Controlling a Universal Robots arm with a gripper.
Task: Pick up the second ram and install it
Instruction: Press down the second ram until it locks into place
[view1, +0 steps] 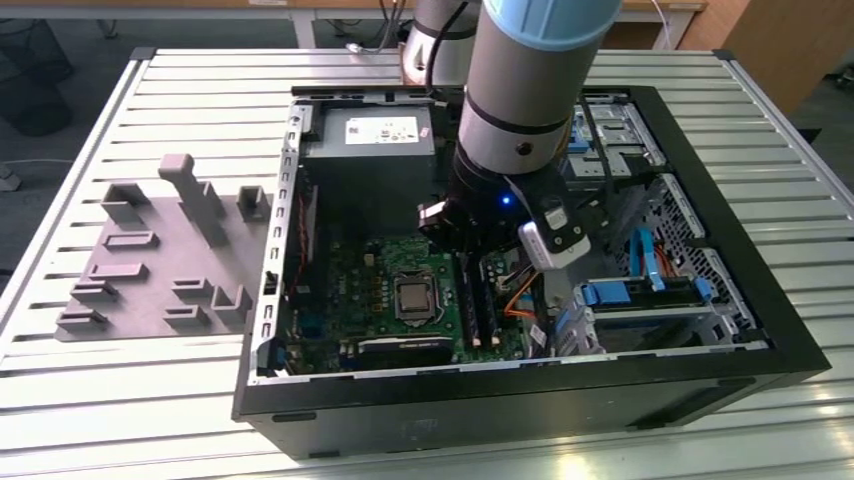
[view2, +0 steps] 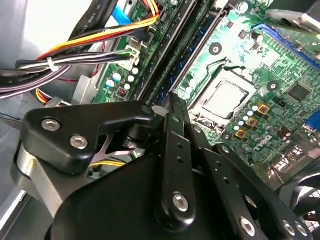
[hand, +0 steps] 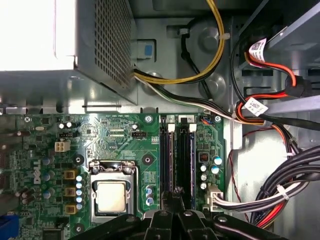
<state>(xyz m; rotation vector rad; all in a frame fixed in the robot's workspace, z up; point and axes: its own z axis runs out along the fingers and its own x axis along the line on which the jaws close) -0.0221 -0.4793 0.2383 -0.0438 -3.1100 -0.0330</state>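
- Black linkage of the hand (view2: 172, 107) is closest to the lens in the second wrist view. Its fingers (view2: 176, 130) are drawn narrow, tips together, and no stick can be made out between them.
- Tray (view1: 154, 255): grey, with upright pegs, on the desk (view1: 80, 400) at the exterior view's left, well apart from the hand. No stick is seen on it.
- Case (view1: 534, 395): open, just beside the tray. The arm (view1: 527, 90) reaches down into it over the board (view1: 387, 270).
- Hand (view1: 470, 245): low over the two slots (hand: 175, 150), touching or nearly so; contact cannot be confirmed.
- Ram (hand: 184, 160): judged to be the bluish-edged stick lying in one slot, directly ahead of the fingertips. Its long axis runs away from the hand, parallel to the neighbouring slot. Which of the two sticks is the second one cannot be told for certain.
- Seating: judged in or nearly in; latch position is not clear.
- Cables (hand: 280, 195): bundled beside the slots, clear of the hand.
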